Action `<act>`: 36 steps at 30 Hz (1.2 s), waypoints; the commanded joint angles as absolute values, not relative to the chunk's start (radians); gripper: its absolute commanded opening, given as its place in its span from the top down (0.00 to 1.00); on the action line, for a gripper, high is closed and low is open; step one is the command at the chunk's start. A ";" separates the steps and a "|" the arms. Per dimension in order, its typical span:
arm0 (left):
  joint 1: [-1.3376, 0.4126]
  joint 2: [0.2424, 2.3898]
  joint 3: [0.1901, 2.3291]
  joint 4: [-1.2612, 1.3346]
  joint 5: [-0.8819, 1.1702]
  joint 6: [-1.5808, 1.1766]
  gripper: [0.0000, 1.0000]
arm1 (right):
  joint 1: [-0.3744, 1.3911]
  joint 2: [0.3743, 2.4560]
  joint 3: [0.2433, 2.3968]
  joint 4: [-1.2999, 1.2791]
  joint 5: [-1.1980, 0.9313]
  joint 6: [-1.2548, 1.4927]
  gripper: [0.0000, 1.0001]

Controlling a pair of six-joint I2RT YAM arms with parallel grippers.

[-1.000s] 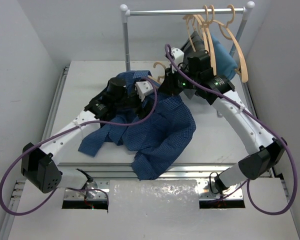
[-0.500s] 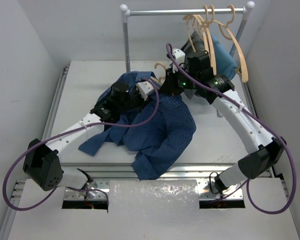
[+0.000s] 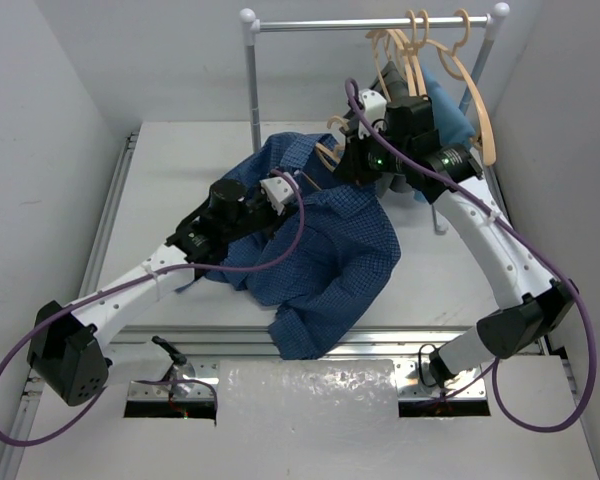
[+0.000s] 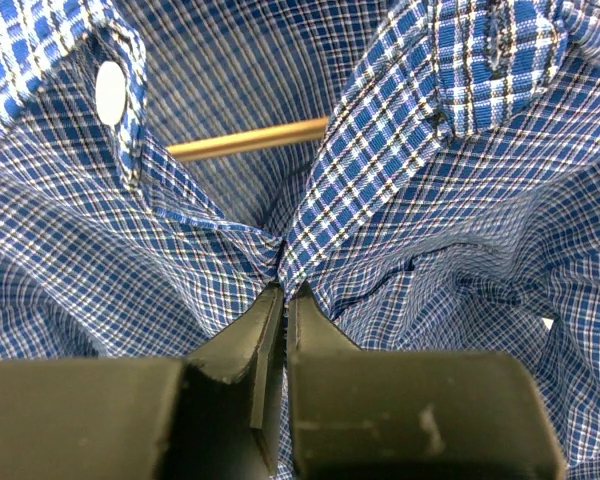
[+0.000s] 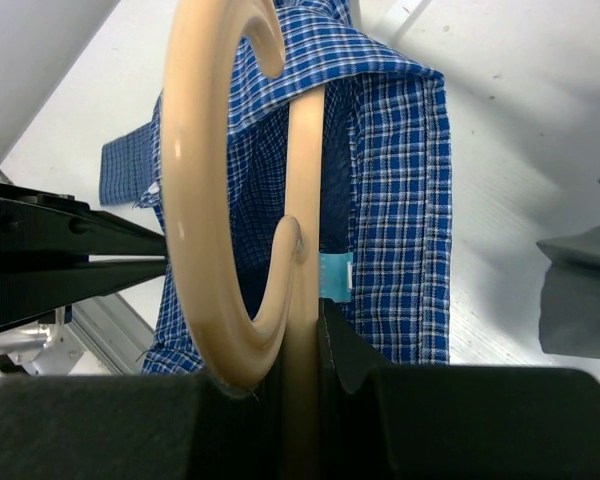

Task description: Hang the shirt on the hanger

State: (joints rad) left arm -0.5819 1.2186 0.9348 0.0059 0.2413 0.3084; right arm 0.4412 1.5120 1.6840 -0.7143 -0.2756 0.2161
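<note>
Right hand (image 5: 300,345) moved hanger (image 5: 195,180) sideways; left hand (image 4: 283,300) pinches shirt (image 4: 460,220).

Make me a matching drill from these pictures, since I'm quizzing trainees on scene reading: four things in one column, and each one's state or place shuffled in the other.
Column 1
1. left gripper
2. right gripper
3. spare hangers
4. rail

Column 2
A. hooked over the rail
B. shut on the neck of the hanger
C. shut on a fold of the shirt
D. silver, runs across the far end of the table

Pairs: 1-C, 2-B, 3-A, 4-D
</note>
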 commanded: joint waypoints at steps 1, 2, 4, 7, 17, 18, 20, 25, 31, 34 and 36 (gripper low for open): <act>-0.572 1.218 0.920 -0.052 0.204 0.310 1.00 | 0.423 1.456 1.773 -0.683 -0.222 0.193 1.00; -0.572 1.227 0.920 -0.052 0.206 0.313 1.00 | 0.422 1.457 1.782 -0.698 -0.213 0.189 1.00; -0.572 1.230 0.907 -0.040 0.196 0.333 1.00 | 0.417 1.462 1.813 -0.715 -0.203 0.178 1.00; -0.571 1.230 0.867 -0.018 0.190 0.350 1.00 | 0.411 1.453 1.830 -0.727 -0.190 0.163 1.00; -0.572 1.264 0.912 0.083 0.183 0.285 0.68 | 0.406 1.569 2.025 -0.790 -0.155 0.156 1.00; -0.572 1.267 0.928 0.078 0.178 0.284 0.61 | 0.405 1.577 2.025 -0.785 -0.143 0.161 1.00; -0.572 1.270 0.959 0.045 0.149 0.284 0.32 | 0.405 1.577 2.026 -0.773 -0.097 0.170 1.00; -0.571 1.262 1.043 -0.070 0.086 0.313 0.10 | 0.405 1.572 2.017 -0.709 -0.026 0.187 1.00; -0.572 1.230 1.080 -0.175 0.104 0.296 0.10 | 0.405 1.582 2.027 -0.678 -0.126 0.247 1.00; -0.571 1.220 1.072 -0.193 0.058 0.310 0.10 | 0.405 1.517 1.873 -0.577 -0.103 0.285 1.00; -0.571 1.218 1.071 -0.199 0.023 0.322 0.10 | 0.405 1.444 1.745 -0.497 -0.068 0.299 1.00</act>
State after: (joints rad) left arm -0.5747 1.2495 1.0481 -0.1772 0.0799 0.3096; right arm 0.4080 1.5356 1.8599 -0.6907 -0.0994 0.2478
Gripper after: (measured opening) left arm 0.901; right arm 0.135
